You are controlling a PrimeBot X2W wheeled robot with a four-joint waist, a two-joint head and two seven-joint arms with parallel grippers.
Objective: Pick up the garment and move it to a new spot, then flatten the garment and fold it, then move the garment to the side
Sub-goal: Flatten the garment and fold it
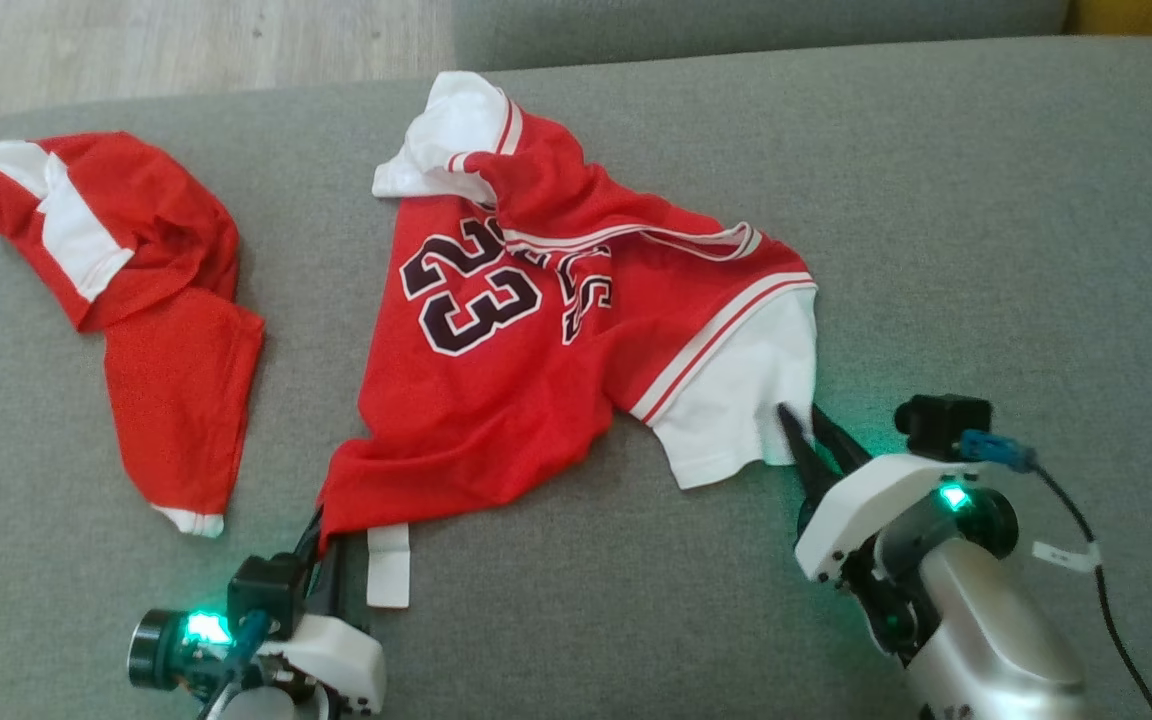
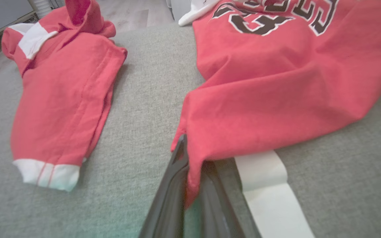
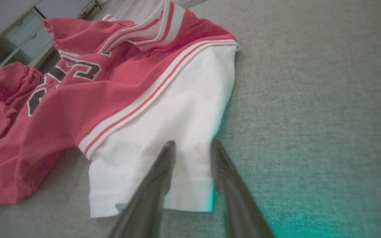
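The garment [image 1: 496,400] is a red jersey with a black "23" and white sleeves, lying crumpled on the grey cushion [image 1: 986,250]. My left gripper [image 1: 321,525] is shut on the jersey's near red corner; the left wrist view has the cloth [image 2: 276,99] pinched between the dark fingers of that gripper [image 2: 193,158]. My right gripper [image 1: 804,420] sits at the near edge of the white sleeve [image 1: 746,390]. In the right wrist view its fingers [image 3: 192,147] stand a little apart with the sleeve [image 3: 177,109] between them.
A second red and white piece of clothing [image 1: 156,330] lies to the left, apart from the jersey, and appears in the left wrist view [image 2: 64,99]. A white strip [image 1: 388,565] pokes out beside the left gripper. Wooden floor [image 1: 186,50] lies beyond the cushion's far edge.
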